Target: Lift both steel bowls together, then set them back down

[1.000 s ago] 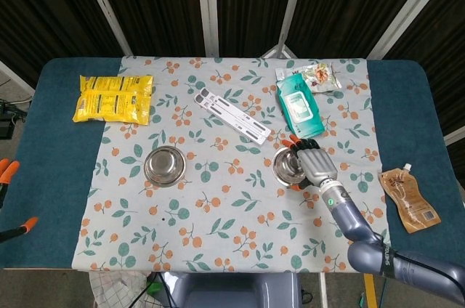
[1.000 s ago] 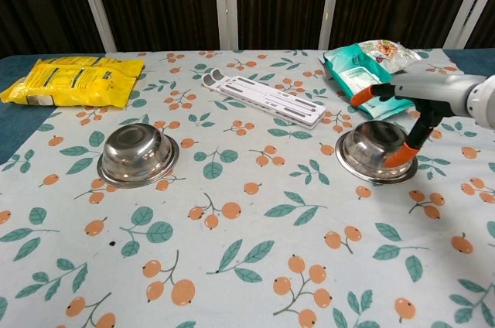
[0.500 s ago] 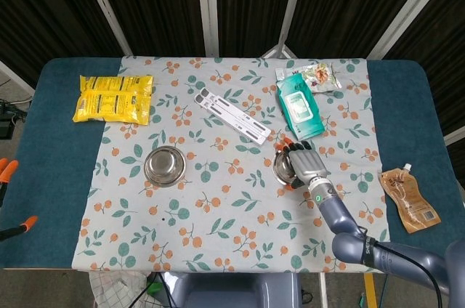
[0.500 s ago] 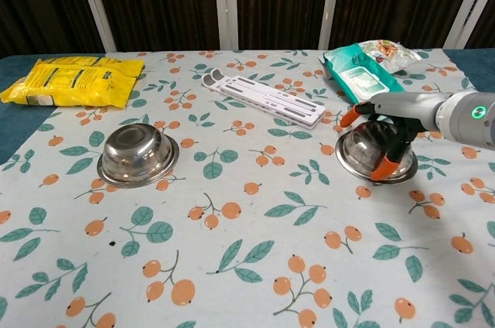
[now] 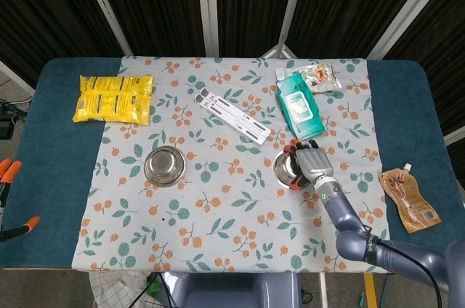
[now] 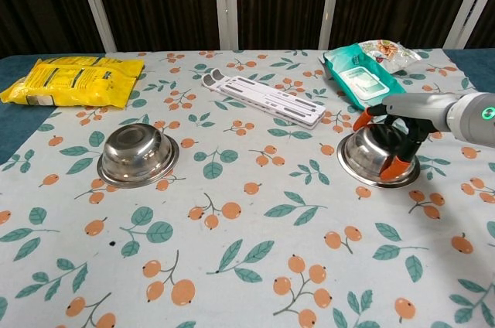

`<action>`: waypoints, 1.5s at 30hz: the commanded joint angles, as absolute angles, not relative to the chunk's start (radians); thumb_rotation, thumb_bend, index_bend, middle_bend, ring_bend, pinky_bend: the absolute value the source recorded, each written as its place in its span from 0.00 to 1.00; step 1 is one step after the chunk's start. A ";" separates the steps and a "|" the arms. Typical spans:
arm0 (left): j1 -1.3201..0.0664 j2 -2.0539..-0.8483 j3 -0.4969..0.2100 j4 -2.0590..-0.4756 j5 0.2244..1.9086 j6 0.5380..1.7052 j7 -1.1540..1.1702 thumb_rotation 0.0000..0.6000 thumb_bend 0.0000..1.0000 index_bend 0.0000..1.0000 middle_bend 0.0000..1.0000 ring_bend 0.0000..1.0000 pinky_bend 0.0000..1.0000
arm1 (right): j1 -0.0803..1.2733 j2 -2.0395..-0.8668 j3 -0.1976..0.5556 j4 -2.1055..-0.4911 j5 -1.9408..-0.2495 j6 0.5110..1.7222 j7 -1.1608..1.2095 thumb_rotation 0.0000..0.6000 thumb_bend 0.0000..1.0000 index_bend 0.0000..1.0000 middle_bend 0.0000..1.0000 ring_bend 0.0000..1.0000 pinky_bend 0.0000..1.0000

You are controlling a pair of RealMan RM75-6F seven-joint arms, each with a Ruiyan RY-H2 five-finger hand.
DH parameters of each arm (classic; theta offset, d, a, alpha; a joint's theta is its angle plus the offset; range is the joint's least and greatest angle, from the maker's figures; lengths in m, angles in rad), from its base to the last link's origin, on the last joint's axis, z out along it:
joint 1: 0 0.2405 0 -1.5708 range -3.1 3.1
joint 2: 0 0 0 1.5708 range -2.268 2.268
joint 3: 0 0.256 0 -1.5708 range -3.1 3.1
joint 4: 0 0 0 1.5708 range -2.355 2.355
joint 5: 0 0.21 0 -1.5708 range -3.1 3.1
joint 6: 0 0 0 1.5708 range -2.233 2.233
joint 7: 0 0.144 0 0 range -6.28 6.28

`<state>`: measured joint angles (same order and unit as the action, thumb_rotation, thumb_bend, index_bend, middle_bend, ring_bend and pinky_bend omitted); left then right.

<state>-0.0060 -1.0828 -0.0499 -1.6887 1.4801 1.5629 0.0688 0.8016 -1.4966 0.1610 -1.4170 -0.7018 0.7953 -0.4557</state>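
While the right hand (image 6: pixel 396 136) sits over the right steel bowl (image 6: pixel 377 156), its orange-tipped fingers (image 6: pixel 387 169) curl around the rim at the near and far sides, apparently clamped on it, though the bowl rests flat on the floral tablecloth (image 6: pixel 247 235). By my reading, the grasp is the step in hand. The left steel bowl (image 6: pixel 138 155) stands well apart, untouched, and the left hand (image 5: pixel 9 174) is barely visible at the table's left edge (only orange tips; I cannot tell its state). Next, that hand must reach and grip its bowl before both lift together.
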 commanded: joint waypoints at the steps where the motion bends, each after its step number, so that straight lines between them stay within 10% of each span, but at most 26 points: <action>1: -0.005 -1.082 -0.052 -1.689 1.477 1.565 0.068 1.00 0.04 0.07 0.00 0.00 0.12 | 0.803 -1.498 0.163 -1.422 -0.695 0.780 -0.436 1.00 0.02 0.21 0.12 0.24 0.00; 22: -0.041 -1.094 -0.059 -1.659 1.526 1.545 -0.006 1.00 0.08 0.14 0.02 0.00 0.24 | 0.799 -1.471 0.165 -1.451 -0.766 0.792 -0.363 1.00 0.08 0.34 0.31 0.40 0.04; 45: -0.493 -1.177 -0.231 -1.632 1.166 0.909 0.111 1.00 0.00 0.13 0.00 0.00 0.18 | 0.677 -1.185 0.204 -1.649 -0.848 0.905 -0.207 1.00 0.08 0.34 0.31 0.40 0.04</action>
<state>-0.4496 -1.1355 -0.2129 -1.6642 1.2135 0.9558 0.0847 0.6876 -1.1974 0.2026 -1.6462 -0.8398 0.9019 -0.2214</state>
